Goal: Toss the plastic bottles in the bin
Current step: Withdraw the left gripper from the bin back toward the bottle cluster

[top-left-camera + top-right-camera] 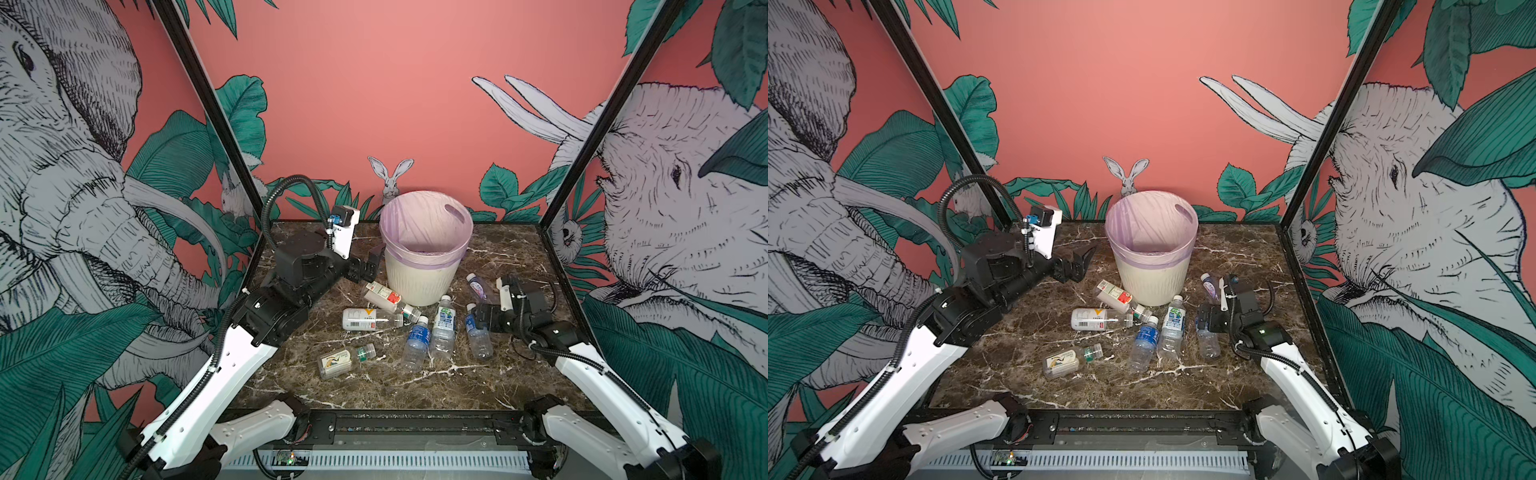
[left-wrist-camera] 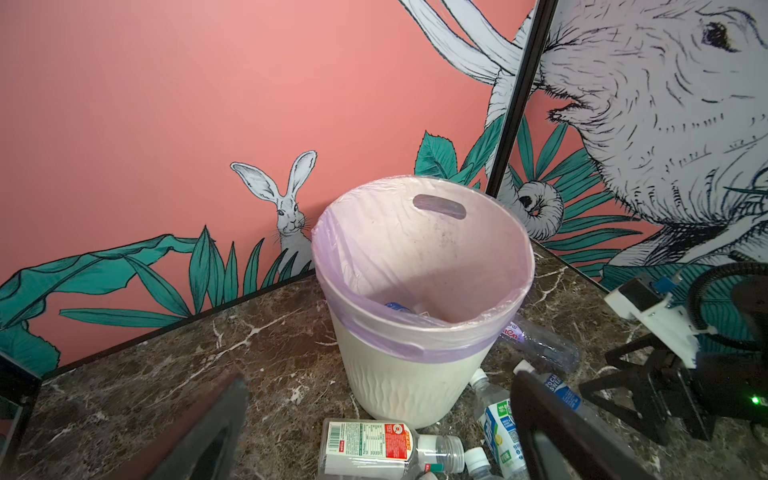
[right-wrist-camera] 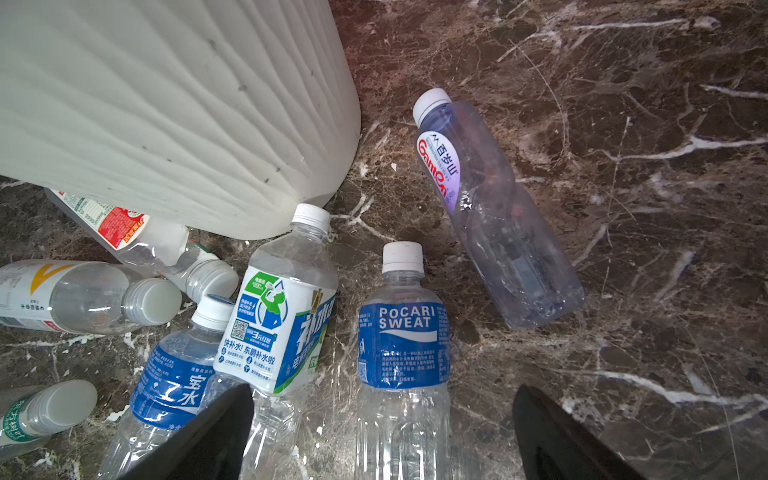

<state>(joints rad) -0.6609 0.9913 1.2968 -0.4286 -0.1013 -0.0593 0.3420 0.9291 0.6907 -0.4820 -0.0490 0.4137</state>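
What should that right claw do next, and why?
Probably lower straight down around the Pocari Sweat bottle. The right gripper is open and empty, the bottle lies in the gap between its fingers in the right wrist view, and it is not yet in the bin.

Dark marble tabletop (image 1: 291, 386) with white veins. A cream ribbed bin (image 1: 415, 282) stands upright near its far edge. In front of it, seven plastic bottles (image 1: 442, 328) lie on their sides, mostly clustered. A squat flat-sided bottle (image 1: 336, 363) lies apart, nearer the front.
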